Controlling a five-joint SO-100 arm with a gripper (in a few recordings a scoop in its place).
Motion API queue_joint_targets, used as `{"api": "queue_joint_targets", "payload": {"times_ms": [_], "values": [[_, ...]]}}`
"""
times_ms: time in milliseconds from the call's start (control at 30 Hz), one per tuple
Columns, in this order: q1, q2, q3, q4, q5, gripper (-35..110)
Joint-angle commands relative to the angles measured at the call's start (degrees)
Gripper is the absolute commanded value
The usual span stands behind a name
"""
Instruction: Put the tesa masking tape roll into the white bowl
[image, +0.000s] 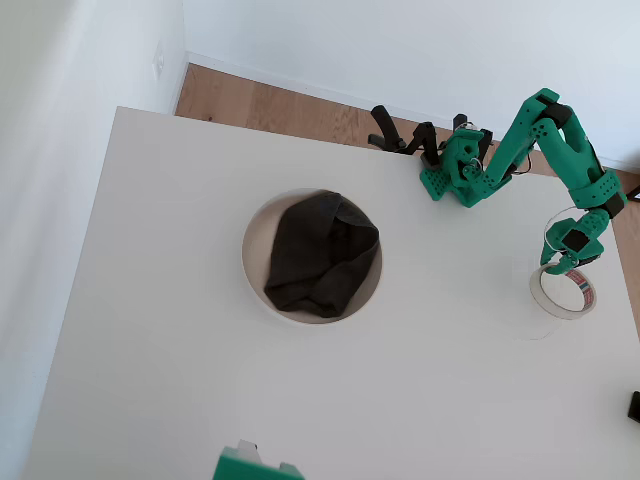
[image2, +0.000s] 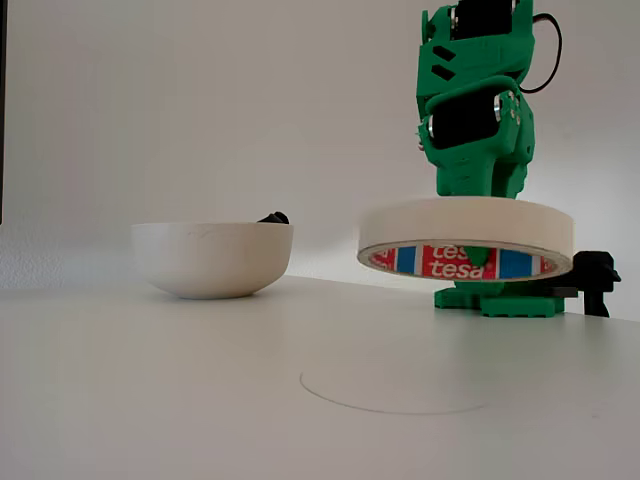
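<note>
cream-white tesa masking tape roll (image2: 466, 236) hangs clear of the table, pinched at its rim by the green gripper (image: 566, 262); the carry to the round white bowl (image: 256, 270), well apart, remains.

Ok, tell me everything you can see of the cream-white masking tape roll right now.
The cream-white masking tape roll is a flat ring of matte, paper-like tape; its inner core carries a red-and-blue label reading "tesa". In the fixed view it hangs clear of the white table, roughly level with a slight tilt, held by the green gripper reaching down through its rim. A faint circular mark lies on the table below it. Overhead, it sits at the table's right edge, well apart from the white bowl.
</note>
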Motion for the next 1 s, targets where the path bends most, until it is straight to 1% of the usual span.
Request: {"api": "queue_joint_targets", "payload": {"times_ms": [0, 200, 333, 433, 567, 733, 833, 967], "values": [[7.1, 21.7, -1.8, 6.5, -2.3, -8], [20.3, 34.9, -7.3, 15.5, -5.8, -8], [34.9, 40.2, -8.7, 15.8, -9.0, -8], [47.2, 41.4, -8.7, 13.7, -12.2, -8], [62.5, 38.1, -8.5, 8.2, -15.6, -8], [79.3, 27.0, -8.6, -4.2, -17.6, -8], [85.5, 19.0, -8.6, -10.6, -18.5, -8], [90.1, 7.9, -8.6, -17.2, -20.1, -8]]}}
